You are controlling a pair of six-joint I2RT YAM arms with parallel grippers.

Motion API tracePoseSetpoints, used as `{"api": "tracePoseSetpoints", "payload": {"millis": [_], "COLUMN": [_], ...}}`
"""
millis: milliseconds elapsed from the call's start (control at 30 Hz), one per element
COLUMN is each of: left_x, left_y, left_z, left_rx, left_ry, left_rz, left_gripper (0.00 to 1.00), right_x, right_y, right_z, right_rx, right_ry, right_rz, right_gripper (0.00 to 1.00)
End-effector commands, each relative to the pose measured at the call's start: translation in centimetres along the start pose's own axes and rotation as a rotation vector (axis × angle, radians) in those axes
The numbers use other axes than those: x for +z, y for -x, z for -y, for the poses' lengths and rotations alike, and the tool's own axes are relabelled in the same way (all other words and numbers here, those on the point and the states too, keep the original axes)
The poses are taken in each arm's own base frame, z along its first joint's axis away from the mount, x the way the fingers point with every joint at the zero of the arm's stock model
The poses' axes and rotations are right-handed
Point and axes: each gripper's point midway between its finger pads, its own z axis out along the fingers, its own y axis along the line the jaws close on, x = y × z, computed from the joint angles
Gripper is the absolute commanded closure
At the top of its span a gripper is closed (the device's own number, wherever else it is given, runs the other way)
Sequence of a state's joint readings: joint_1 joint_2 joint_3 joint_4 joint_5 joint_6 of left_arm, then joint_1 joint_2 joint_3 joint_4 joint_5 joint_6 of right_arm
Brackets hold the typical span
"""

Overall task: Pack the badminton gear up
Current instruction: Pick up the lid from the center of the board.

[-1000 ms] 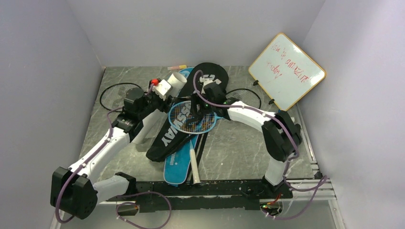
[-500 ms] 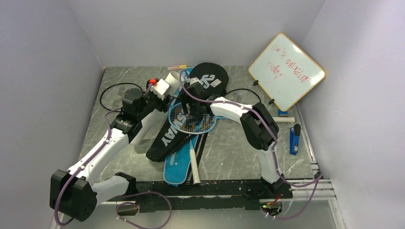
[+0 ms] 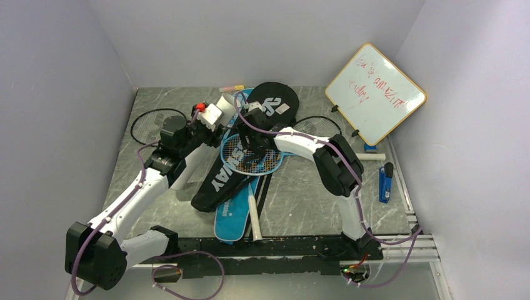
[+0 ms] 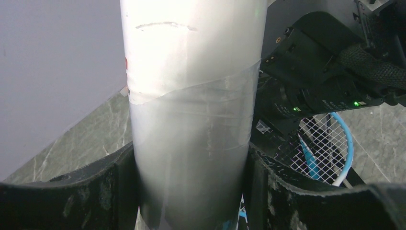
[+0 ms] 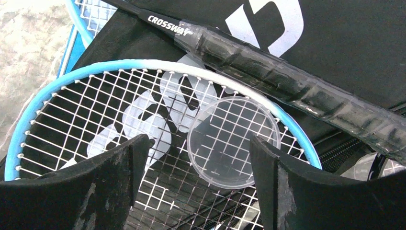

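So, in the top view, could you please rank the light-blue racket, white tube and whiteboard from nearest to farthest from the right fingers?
1. Light-blue racket, directly under the right fingers.
2. White tube, just back-left.
3. Whiteboard, far back-right.

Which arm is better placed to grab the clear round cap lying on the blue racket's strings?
Right, probably. The right end effector hangs open just over the clear cap on the blue racket. The left end effector is occupied, closed around the white tube.
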State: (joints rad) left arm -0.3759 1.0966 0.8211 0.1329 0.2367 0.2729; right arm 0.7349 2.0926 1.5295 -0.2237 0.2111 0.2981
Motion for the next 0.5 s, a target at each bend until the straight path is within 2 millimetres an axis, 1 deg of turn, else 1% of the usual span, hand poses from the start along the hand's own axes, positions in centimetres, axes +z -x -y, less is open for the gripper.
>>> {"api": "tracePoseSetpoints", "payload": {"millis": [0, 100, 333, 467], "left_x": [-0.5, -0.5, -0.5, -0.4], "left_y": [2.9, 3.0, 2.9, 2.9], "left_z": [-0.4, -0.4, -0.2, -0.1], "left_rx": [0.035, 0.035, 0.035, 0.035], "left_ry": [0.011, 0.008, -0.004, -0.01], "left_rz": [0.093, 0.095, 0.096, 0.096], "left_gripper": [0.49, 0.49, 0.5, 0.5], "right_x": [-2.4, -2.7, -3.2, -2.7], "right_y": [3.1, 3.5, 4.0, 3.7], "right_z": [-0.1, 0.3, 0.7, 1.6], "right_rx": [0.002, 0.006, 0.029, 0.056], "right_ry": [-0.008, -0.025, -0.033, -0.042], "right_rz": [0.092, 0.107, 0.122, 0.102], "right_gripper": [0.16, 0.11, 0.07, 0.07]}}
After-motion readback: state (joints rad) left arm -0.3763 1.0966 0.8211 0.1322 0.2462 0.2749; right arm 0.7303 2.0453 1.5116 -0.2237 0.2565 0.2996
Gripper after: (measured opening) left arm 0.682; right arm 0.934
